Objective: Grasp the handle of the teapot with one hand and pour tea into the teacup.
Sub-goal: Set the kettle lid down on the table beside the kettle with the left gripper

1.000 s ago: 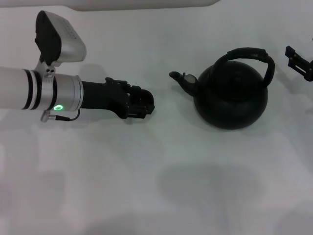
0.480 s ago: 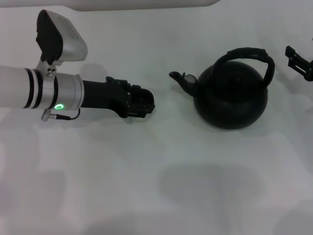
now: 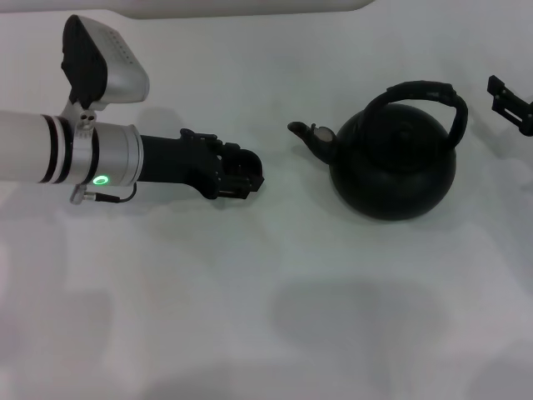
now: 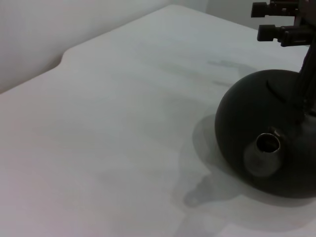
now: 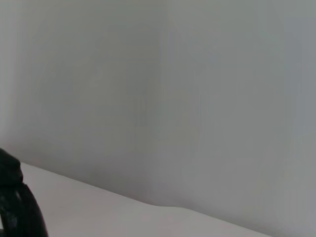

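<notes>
While the left arm reached in low over the white table (image 3: 250,333), its left gripper (image 3: 246,177) hung just above the surface, well to the left of the teapot (image 3: 393,171) and pointed toward its spout (image 3: 306,135). Those dark fingers were spread, with something just as dark held between them.

The teapot stood upright on the table, round-bellied and matte black, its short spout aimed at the left gripper and its arched handle (image 3: 420,92) looping over the lid, untouched. From the left wrist, the open mouth of the spout (image 4: 267,143) faced the camera.

Beyond the teapot and off to its right, the right gripper (image 3: 510,103) hovered apart from the handle, only partly seen; I could not tell its fingers' state.

I saw a small black teacup in the left gripper, in front of the teapot's spout.
</notes>
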{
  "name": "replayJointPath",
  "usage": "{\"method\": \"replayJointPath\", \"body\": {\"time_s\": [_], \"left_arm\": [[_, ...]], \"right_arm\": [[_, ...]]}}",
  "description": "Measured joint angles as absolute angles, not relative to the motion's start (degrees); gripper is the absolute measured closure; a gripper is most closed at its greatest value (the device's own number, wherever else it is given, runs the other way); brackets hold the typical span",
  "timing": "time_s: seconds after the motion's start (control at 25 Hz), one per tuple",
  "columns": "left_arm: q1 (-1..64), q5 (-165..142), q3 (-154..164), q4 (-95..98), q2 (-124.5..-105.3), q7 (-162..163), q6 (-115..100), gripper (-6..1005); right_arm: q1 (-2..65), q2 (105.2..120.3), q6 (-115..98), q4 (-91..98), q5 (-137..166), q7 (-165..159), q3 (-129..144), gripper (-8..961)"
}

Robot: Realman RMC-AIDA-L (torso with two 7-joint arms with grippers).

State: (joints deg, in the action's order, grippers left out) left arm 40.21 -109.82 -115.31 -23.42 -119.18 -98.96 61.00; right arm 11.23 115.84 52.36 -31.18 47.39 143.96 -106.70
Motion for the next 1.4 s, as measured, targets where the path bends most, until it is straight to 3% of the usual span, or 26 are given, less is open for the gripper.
{"method": "replayJointPath", "body": {"time_s": [1.4], "left_arm": [[38.70,-108.30,-115.32,-25.97,-119.18,-100.29,62.15,226]], "right_arm": [[11.98,115.84,52.22,-30.48,46.58,144.48,-106.43,154]]}}
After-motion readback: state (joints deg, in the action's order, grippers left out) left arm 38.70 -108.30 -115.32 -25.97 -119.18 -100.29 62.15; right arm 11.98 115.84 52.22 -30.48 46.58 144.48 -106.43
